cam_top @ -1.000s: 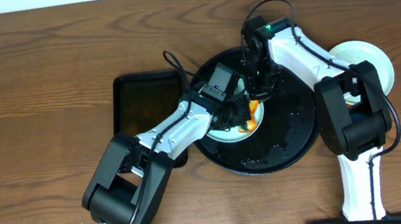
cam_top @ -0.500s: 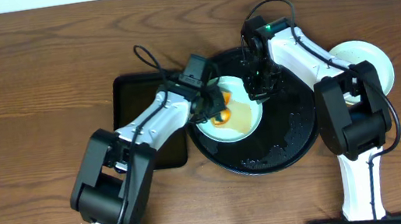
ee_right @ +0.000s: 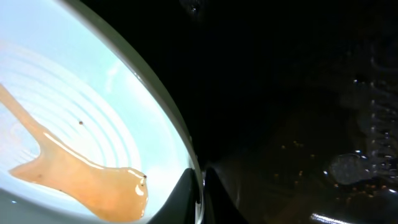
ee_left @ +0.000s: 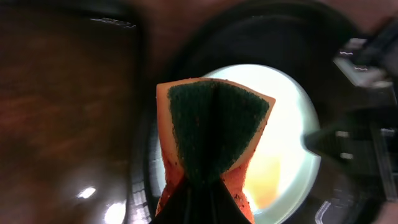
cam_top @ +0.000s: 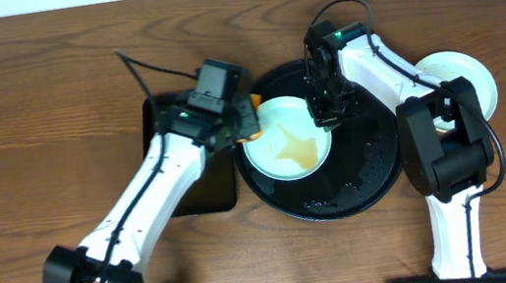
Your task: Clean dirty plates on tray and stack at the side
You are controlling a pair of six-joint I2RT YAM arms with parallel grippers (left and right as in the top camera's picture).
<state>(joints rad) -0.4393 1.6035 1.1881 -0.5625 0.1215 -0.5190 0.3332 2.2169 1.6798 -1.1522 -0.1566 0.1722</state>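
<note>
Round tray: the large round glossy black tray (cam_top: 367,175) sat on the brown wooden surface (cam_top: 31,113), right of centre. Its near part was bare and beaded with water drops.
Plate: a small round pale mint-blue plate (cam_top: 276,130) lay flat on the left half of the tray, with a tan sauce smear (cam_top: 296,152) pooled toward its near side.
Handling: the plate looked stiff, light and glazed. With sauce and water about, it was probably slippery and could chip if dropped. The raised rim was the sensible place to take hold, on the clean right edge away from the smear.
Right hand: the right hand (cam_top: 322,120) was pinched narrow on the plate's right rim. The right wrist view showed one finger inside the rim and one outside (ee_right: 198,193), over the dark tray floor (ee_right: 298,124).
Left hand: the left hand (ee_left: 200,202) was clamped on a soft orange sponge with a dark green scouring face (ee_left: 214,124).
Sponge and plate: seen from overhead, the sponge (cam_top: 253,129) sat at the plate's left edge, opposite the right hand. It was held up clear of the plate.
Rectangular tray: a smaller rectangular black tray (cam_top: 215,191) lay just left of the round one, partly under the left arm.
Side plate: another pale plate (cam_top: 469,71) rested on the surface at the far right, off the tray and partly hidden by the right arm.
</note>
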